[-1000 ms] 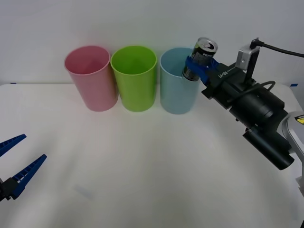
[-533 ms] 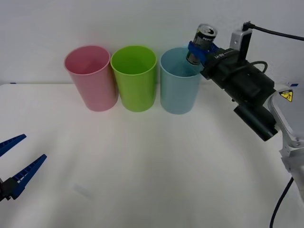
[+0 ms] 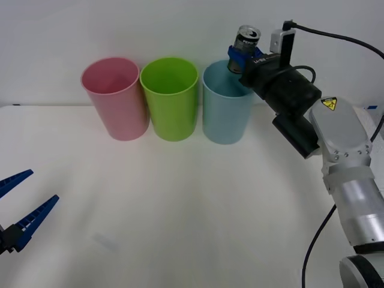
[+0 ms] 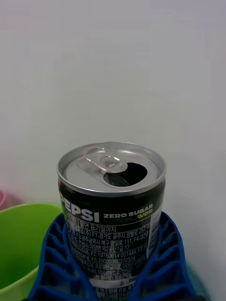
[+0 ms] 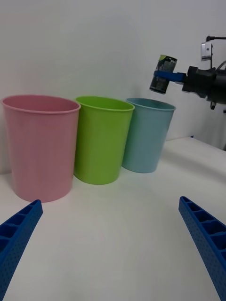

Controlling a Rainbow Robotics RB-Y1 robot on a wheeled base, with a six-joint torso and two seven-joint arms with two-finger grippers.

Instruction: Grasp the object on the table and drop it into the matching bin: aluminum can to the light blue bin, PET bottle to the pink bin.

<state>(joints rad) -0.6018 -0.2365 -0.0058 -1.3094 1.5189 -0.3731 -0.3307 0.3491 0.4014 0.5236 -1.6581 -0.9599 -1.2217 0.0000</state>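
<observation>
The aluminum can [image 3: 245,41] is held in the air by the right gripper [image 3: 241,58], just above the far right part of the light blue bin's [image 3: 225,111] rim, clear of the counter [image 3: 180,204]. Its long axis stands nearly upright, tipped slightly, with the pull-tab top facing up; the right wrist view shows that top close — the tab [image 4: 104,158] lies flat beside an open mouth hole, and black label lettering runs round the body [image 4: 113,225]. The right gripper's blue ribbed fingers [image 4: 162,263] press against both sides of the can's lower half, jaws closed on it. There is one can and three bins in a row at the far side of the counter: the pink bin [image 3: 115,99] on the left, a lime green bin [image 3: 170,99] in the middle and the light blue one on the right, all upright with open mouths, each touching or nearly touching its neighbour. The left wrist view gives the side-on look that the front view lacks — the can [image 5: 162,74] hangs above the level of the light blue bin's [image 5: 146,136] rim, with a gap of air between them, near the bin's right edge. The left gripper [image 3: 18,210] hovers well above the near left of the counter, well apart from the bins, its jaws spread wide and holding nothing.
</observation>
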